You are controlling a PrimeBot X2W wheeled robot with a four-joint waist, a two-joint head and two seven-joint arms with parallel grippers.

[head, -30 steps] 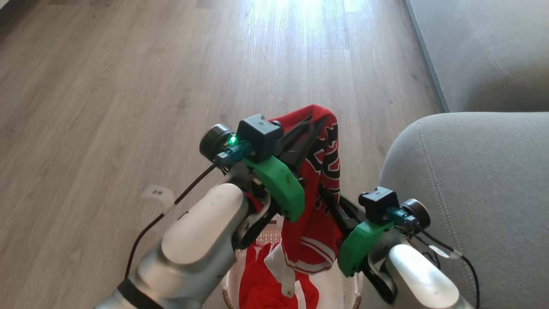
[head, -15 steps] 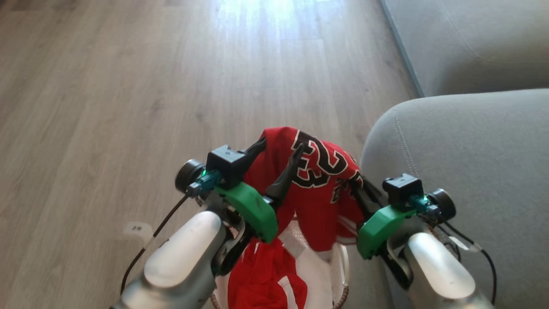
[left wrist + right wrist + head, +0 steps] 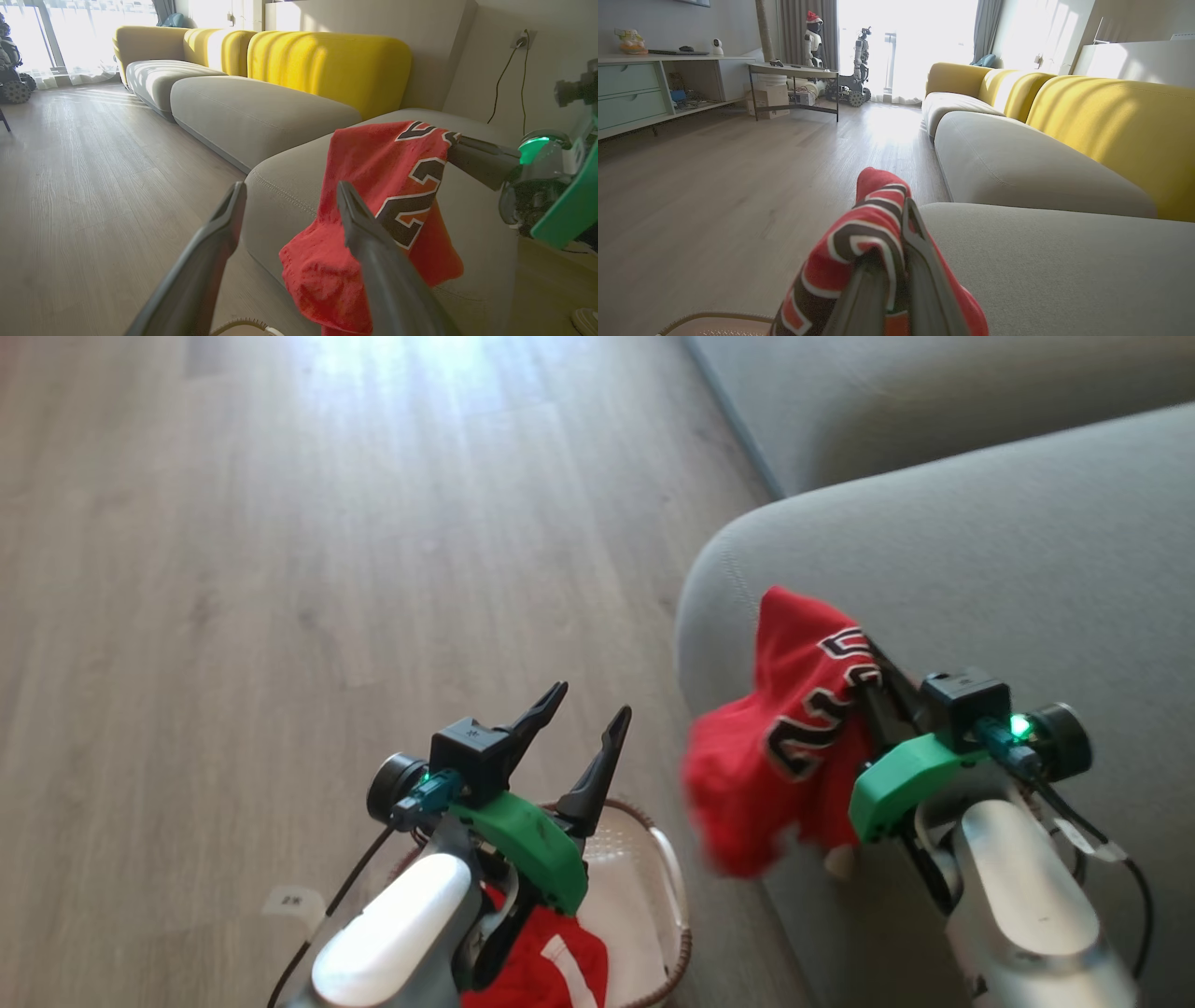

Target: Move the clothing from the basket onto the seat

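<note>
Your right gripper [image 3: 878, 677] is pinching the jersey [image 3: 794, 747] with its fingers drawn narrow, a thick fold of red, black and white cloth bunching between them in the right wrist view. Your left gripper [image 3: 592, 702] is holding nothing, its fingers standing wide apart above the basket [image 3: 677, 933]. The jersey is hanging at the rounded corner of the seat [image 3: 980, 551], most of it drooping down the cushion's side towards the floor [image 3: 280, 569]. You are dealing with light, limp, shiny cloth, so I judge it is likely to slide through a shallow pinch and to drag where it is trailing; a deep bite on a bunched fold or the striped trim is looking safer than a single layer. The second red garment [image 3: 541, 971] is lying crumpled in the basket, and a raised wrinkle is probably offering the best hold there. The cloth is covering one of the right fingers, so you are not seeing how deep the pinch goes. The jersey's lower edge is blurring in the head view, and whether it is touching the seat's top is hard to tell. The left forearm [image 3: 392, 933] and the frame's bottom edge are cutting off much of the basket.
</note>
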